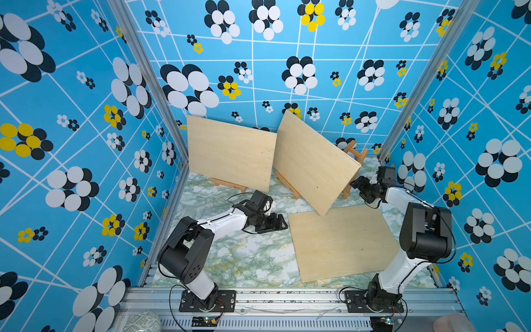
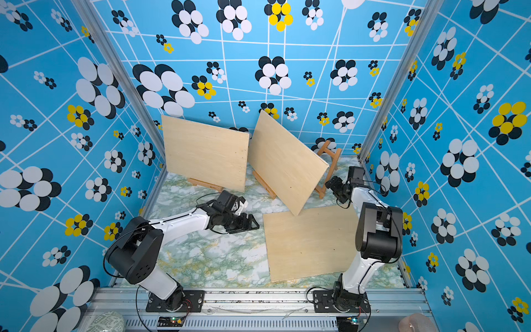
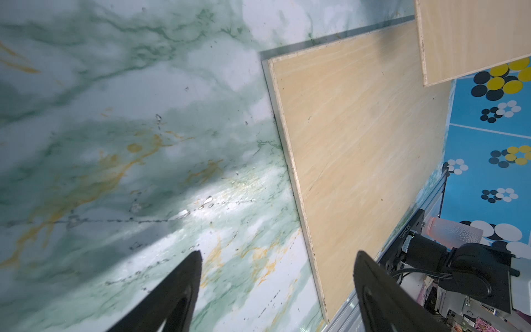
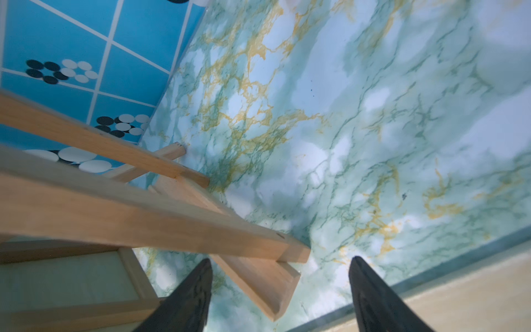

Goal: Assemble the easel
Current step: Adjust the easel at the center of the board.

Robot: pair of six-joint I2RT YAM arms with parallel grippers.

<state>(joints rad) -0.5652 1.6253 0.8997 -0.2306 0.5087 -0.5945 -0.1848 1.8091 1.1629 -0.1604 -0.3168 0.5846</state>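
Two wooden easels stand at the back of the marble table [image 1: 244, 258]. The left easel [image 1: 228, 184] carries an upright board [image 1: 230, 152]. On the right easel [image 1: 355, 153] leans a tilted board [image 1: 313, 163] whose lower corner overhangs a third board [image 1: 342, 241] lying flat. My left gripper [image 1: 283, 222] hovers open just left of the flat board [image 3: 359, 161]; in the left wrist view nothing lies between the gripper's [image 3: 278, 254] fingers. My right gripper [image 1: 357, 184] is open beside the right easel's near leg. The ledge end [image 4: 267, 284] shows between that gripper's [image 4: 281, 260] spread fingers, ungripped.
Patterned blue walls close in the table on three sides, with an aluminium rail [image 1: 287, 299] along the front. A pink textured object [image 1: 451, 322] and a grey patterned one [image 1: 143, 323] sit outside the rail. Bare marble lies between the left arm and the flat board.
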